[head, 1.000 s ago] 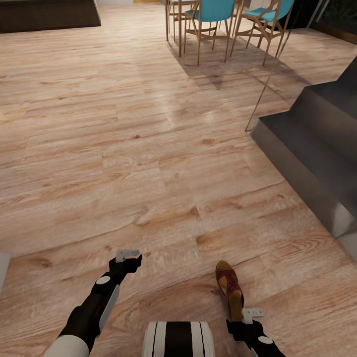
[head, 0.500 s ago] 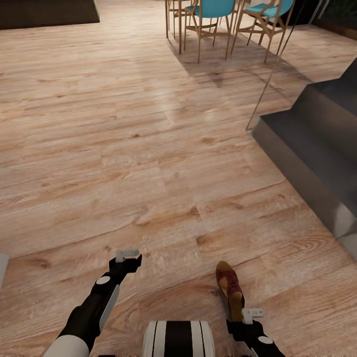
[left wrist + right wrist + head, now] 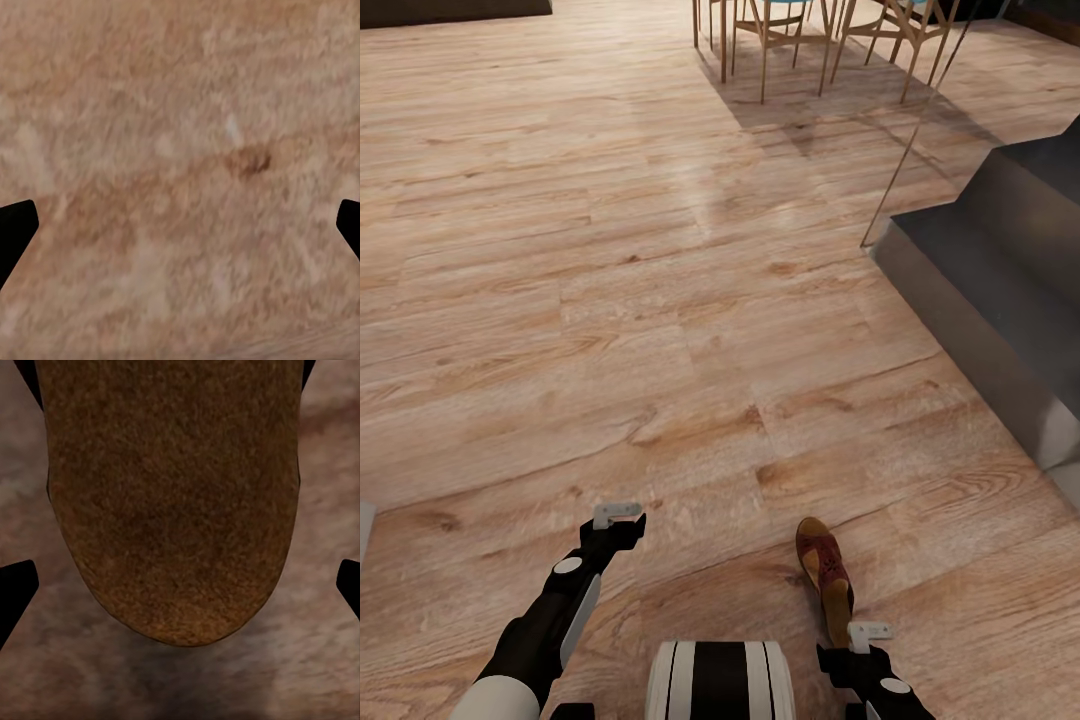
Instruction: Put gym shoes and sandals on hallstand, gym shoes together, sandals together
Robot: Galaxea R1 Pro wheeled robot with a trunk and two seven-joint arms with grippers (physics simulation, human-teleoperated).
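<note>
Wood-grain corridor floor [image 3: 610,300] stretches across the head view. At the far left edge a sliver of something pale grey [image 3: 364,530] pokes in; what it is cannot be told. Next comes the left arm, black with a white cuff, reaching forward low over the planks, its left gripper [image 3: 618,513] ending in a small pale finger piece. In the left wrist view the two dark fingertips [image 3: 15,229] sit far apart at the frame's edges with only bare boards between them, so those jaws are spread wide and hold nothing.

In the middle, the robot's striped white-and-black trunk [image 3: 720,680] shows at the bottom. Beside it lies one sandal [image 3: 825,575], dark brown with a tan insole, flat on the floor, its length running away from the robot. The right gripper [image 3: 868,632] hangs close by the sandal's near end. In the right wrist view the sandal's rounded brown end [image 3: 172,502] lies centred between the spread dark fingertips [image 3: 16,592], apart from both; those jaws are released and grasp nothing.

Further right, dark grey steps [image 3: 1000,260] rise, and wooden chair legs [image 3: 800,40] stand beyond.
</note>
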